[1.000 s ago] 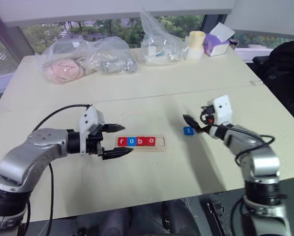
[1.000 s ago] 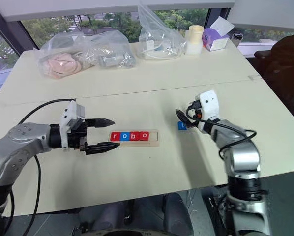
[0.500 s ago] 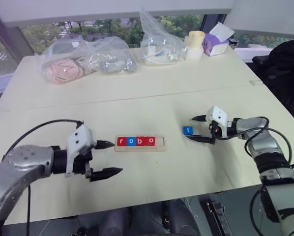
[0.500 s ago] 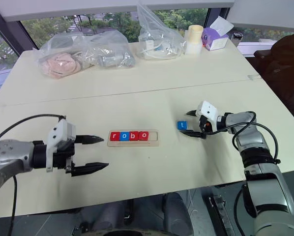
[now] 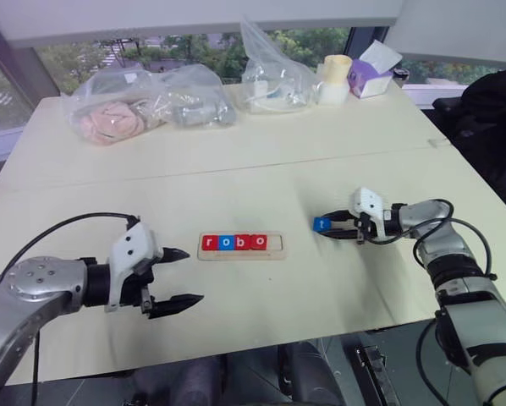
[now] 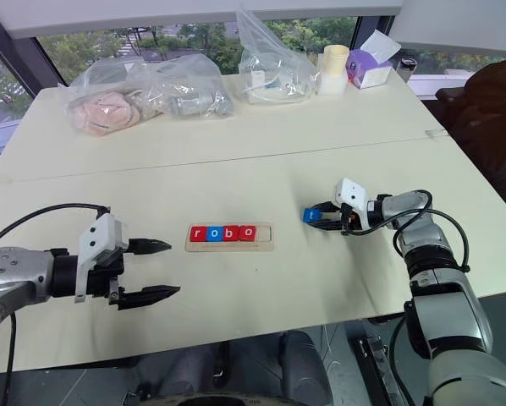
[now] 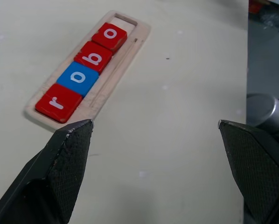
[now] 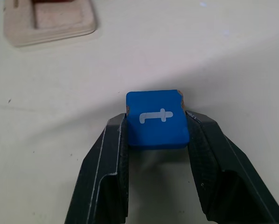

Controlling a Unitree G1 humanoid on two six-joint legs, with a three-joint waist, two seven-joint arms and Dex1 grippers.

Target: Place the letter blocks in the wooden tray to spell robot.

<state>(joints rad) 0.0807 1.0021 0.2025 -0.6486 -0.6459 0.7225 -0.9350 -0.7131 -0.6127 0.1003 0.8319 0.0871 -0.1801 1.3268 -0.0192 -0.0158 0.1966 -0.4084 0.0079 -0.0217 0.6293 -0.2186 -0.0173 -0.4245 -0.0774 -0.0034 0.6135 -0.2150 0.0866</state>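
Lying crosswise, wooden tray (image 5: 240,245) (four letter blocks (image 5: 234,243) seated).

My right gripper (image 8: 156,140) was up and off the table beside the blue t block (image 8: 156,119) a second ago, then came down low with jaws spread either side of it; now the jaws have shut on it, block pinched between the fingertips (image 8: 118,135). My left gripper (image 5: 178,276) has pulled back from the wooden tray (image 5: 241,245): its open jaws were right at the tray's r end, now they sit well short of it, tray out ahead of the tips.
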